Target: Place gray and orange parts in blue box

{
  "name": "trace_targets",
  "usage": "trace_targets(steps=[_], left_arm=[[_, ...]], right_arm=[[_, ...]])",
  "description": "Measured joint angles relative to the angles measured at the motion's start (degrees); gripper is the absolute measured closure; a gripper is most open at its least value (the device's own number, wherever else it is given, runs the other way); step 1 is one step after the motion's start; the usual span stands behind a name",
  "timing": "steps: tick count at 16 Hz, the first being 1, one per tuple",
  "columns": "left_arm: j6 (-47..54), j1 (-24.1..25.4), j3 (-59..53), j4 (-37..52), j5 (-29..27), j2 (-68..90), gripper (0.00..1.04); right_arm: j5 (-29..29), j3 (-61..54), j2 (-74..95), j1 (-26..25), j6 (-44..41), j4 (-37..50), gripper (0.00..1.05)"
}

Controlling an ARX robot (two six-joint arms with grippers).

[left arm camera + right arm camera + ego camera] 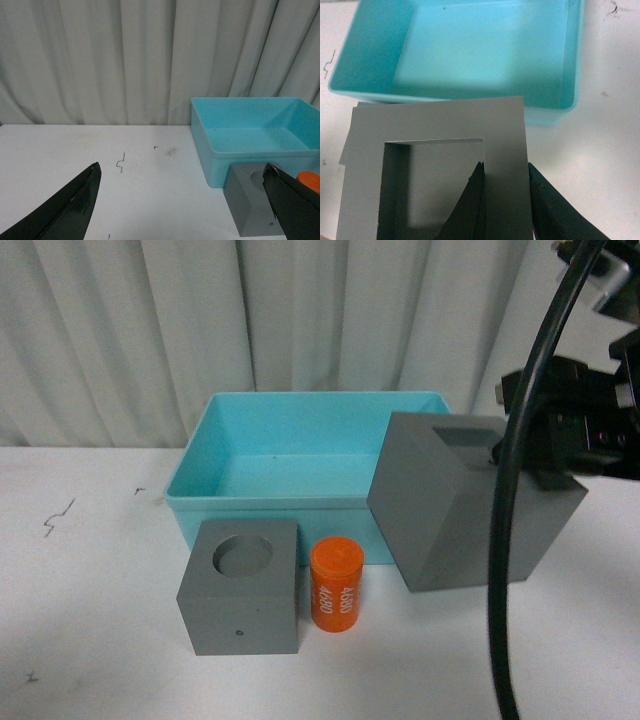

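Note:
My right gripper (500, 455) is shut on one wall of the gray cube with the square recess (455, 505), one finger inside the recess and one outside. The cube hangs tilted above the table at the blue box's (200, 455) front right corner. In the right wrist view the gripper (505, 172) pinches the cube's (440, 120) wall with the blue box (572, 60) just beyond. The gray cube with the round recess (243, 590) and the orange cylinder (335, 585) marked 4680 stand on the table before the box. My left gripper (182, 185) is open, empty, left of that cube (250, 205).
A white table (90, 570) carries everything, with small pen marks (58, 515) on its left part. A pale curtain (250, 310) hangs behind. A black cable (510, 540) runs down the right side of the front view. The blue box (250, 130) holds nothing visible.

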Motion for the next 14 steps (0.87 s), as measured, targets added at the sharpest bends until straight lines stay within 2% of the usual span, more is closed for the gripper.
trace_targets(steps=[6, 14], left_arm=[[0.0, 0.0, 0.0, 0.0, 0.0, 0.0, 0.07], [0.0, 0.0, 0.0, 0.0, 0.0, 0.0, 0.07]], right_arm=[[1.5, 14.9, 8.2, -4.0, 0.1, -2.0, 0.86], [1.9, 33.1, 24.1, -3.9, 3.7, -5.2, 0.86]])
